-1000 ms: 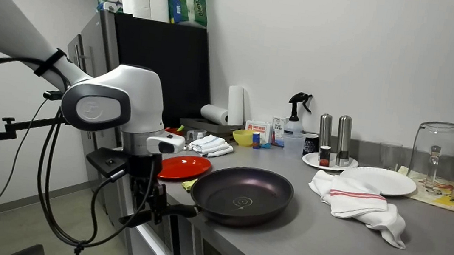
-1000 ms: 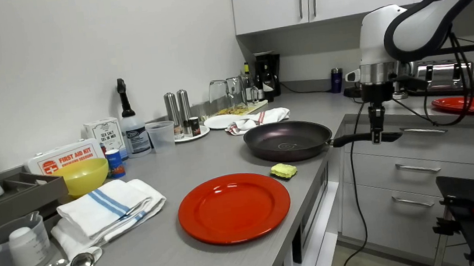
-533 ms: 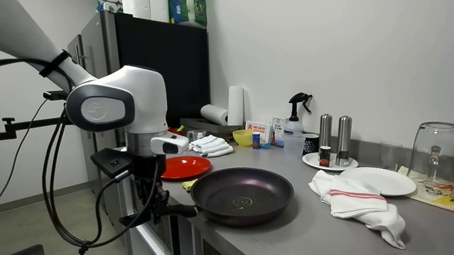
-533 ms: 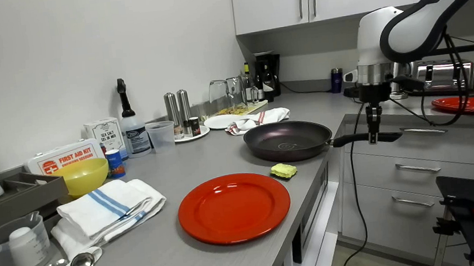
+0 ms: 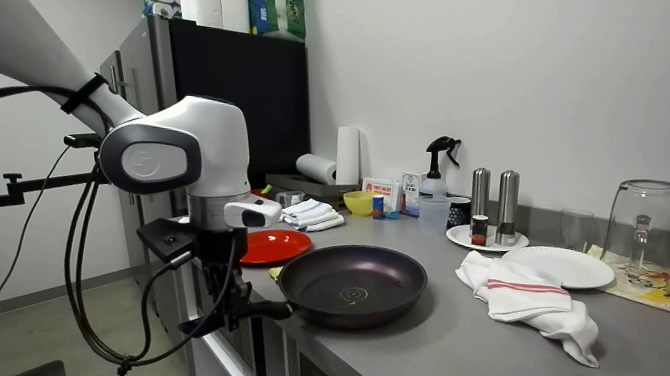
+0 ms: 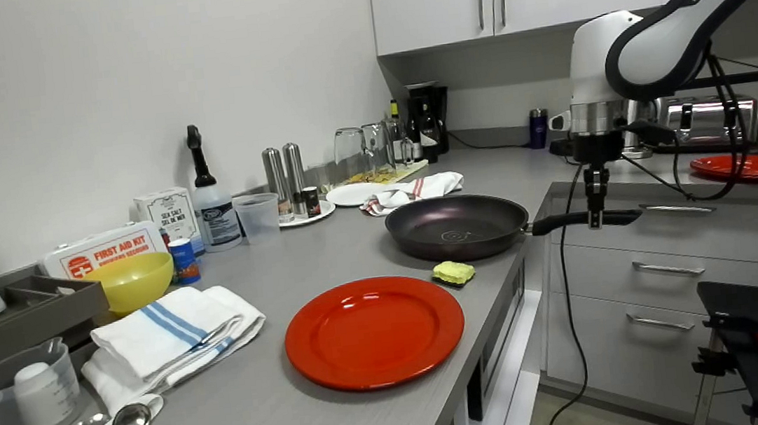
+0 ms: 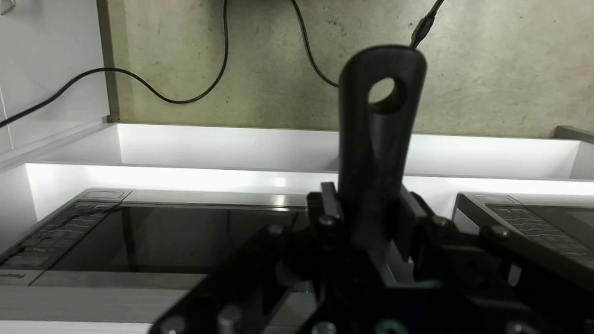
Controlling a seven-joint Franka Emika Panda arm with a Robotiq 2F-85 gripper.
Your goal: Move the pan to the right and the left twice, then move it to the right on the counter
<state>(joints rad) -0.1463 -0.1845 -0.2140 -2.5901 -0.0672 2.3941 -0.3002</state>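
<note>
Out past the rim of the pan (image 6: 455,229), where its handle (image 7: 371,148) juts beyond the worktop (image 5: 497,370), my claw (image 7: 371,208) pinches that handle about midway along. My fingers (image 7: 331,200) flank it, one to each side, and the end with the hanging hole sticks out past them. I point downward, and I judge the overhang makes that easy: what shows below the handle is white shelving (image 7: 227,148) and floor (image 7: 269,83), so I can straddle it without knocking the worktop. The pan's round body appears to rest flat on the worktop near its front edge, which should let me slide its weight about rather than carry it. Just beside the pan sits the sponge (image 6: 453,272), with the red plate (image 6: 374,333) farther along on the same side; I take that for my left, so a swing that way needs care. On the pan's opposite side, set apart from it, lies the towel (image 5: 530,305); that seems to be the right, where the last move should end. How many swings are done I cannot tell. Gripped this far from the body, the pan will likely want to pivot, so a slow, firm pull seems wise.
</note>
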